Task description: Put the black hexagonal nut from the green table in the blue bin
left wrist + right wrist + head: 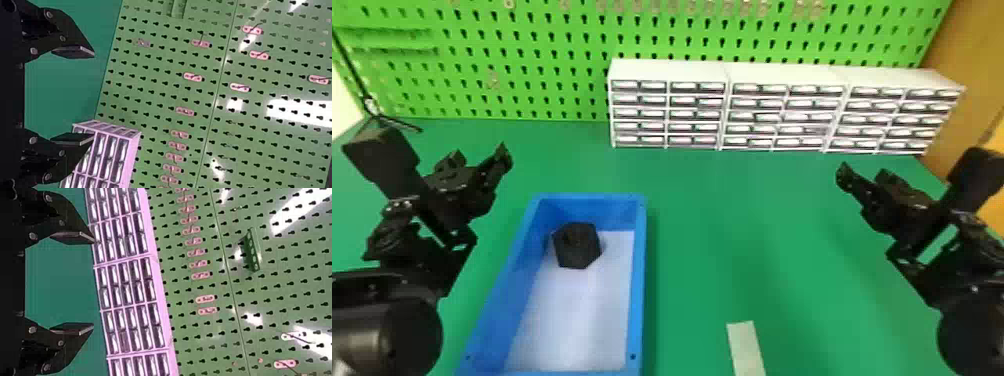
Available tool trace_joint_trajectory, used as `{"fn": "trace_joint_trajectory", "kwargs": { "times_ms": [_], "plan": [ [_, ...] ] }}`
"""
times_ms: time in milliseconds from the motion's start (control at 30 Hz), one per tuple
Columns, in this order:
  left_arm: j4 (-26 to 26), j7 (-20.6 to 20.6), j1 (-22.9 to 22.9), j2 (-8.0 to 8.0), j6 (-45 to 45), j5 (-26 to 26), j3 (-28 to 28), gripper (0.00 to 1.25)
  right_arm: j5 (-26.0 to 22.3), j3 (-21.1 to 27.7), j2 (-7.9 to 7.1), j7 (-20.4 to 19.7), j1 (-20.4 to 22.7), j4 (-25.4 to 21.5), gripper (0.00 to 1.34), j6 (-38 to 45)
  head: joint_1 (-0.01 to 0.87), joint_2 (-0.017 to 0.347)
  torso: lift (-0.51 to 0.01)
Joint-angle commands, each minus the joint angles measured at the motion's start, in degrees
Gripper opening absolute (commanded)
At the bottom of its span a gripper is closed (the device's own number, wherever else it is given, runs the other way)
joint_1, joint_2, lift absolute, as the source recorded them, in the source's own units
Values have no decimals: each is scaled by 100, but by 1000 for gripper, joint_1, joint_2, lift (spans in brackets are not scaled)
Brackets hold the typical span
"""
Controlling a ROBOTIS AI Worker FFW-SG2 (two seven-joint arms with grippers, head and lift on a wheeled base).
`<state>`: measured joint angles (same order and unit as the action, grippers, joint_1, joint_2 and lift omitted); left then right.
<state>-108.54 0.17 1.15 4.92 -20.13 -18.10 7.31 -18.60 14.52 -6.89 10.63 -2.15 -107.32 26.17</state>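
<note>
The black hexagonal nut (577, 246) lies inside the blue bin (639, 280), on its pale floor toward the far end. To the left of the bin, above the green table (732, 225), is my left gripper (478, 156). In the left wrist view the left gripper (94, 96) has its two fingers wide apart, nothing between them. My right gripper (862, 172) is far off at the right side of the table. The right wrist view has the right gripper (94, 282) open and holding nothing.
A white drawer cabinet (667, 70) stands along the back of the table, before a green pegboard (532, 50). Near the front edge, right of the bin, lies a pale strip (746, 347). A thin black stand (379, 117) is at the back left.
</note>
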Motion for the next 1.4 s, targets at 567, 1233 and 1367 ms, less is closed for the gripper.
{"fn": "trace_joint_trajectory", "kwargs": {
  "times_ms": [567, 1233, 1367],
  "plan": [
    [0, 0, -9, 0, 0, 0, -11, 749, -4, 15, 30, 0, 22, -17, 853, -6, 692, 8, -97],
    [0, 0, -36, -26, 0, -27, -46, 749, -4, 42, 30, 0, 57, -17, 853, -6, 692, 8, -97],
    [0, 0, -53, -35, 0, -27, -55, 749, -4, 42, 39, 0, 66, -17, 853, -6, 692, 8, -97]
  ]
}}
